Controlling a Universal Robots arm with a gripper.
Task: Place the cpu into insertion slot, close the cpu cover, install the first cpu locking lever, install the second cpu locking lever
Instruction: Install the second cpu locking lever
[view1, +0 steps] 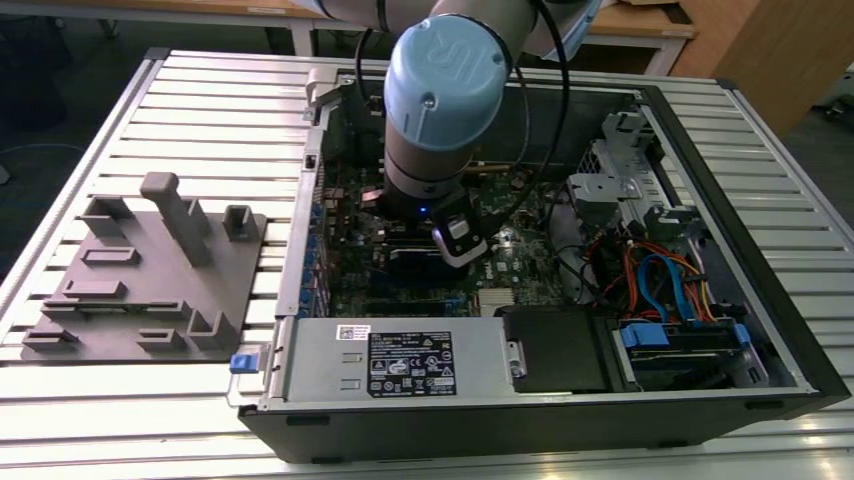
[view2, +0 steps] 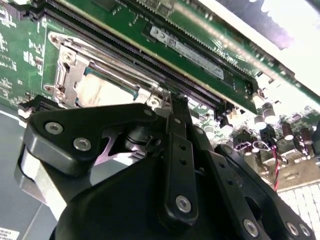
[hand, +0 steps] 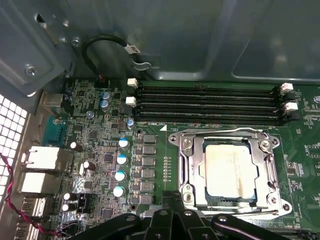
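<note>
Where the arm reaches down into the open computer case (view1: 747, 300), notes run as follows.

Cpu: flat square chip (hand: 231, 171) with a pale, dull silver top, slightly smudged; it lies in the insertion slot (hand: 202, 192), seen in both wrist views.

Cpu cover: thin bright metal frame (hand: 267, 175) with a square window, lying down flat around the chip; screws at its corners.

Motherboard: green board (hand: 100, 145), studded with small silver-topped cylinders and grey blocks; long black memory slots (hand: 205, 105) run beside the socket.

Gripper: black, matte, jointed links with silver screws (view2: 170, 107); fingers drawn together at the tips, nothing between them, poised just at the edge of the cover frame in the second wrist view.

Locking levers: hard to make out; thin wire along the frame's side may be one, but I cannot tell whether it is latched.

Hidden: in the exterior view the blue-capped arm (view1: 441, 90) covers the socket.

Outside the case: grey moulded fixture (view1: 147, 270) on the slatted table (view1: 80, 420).
</note>
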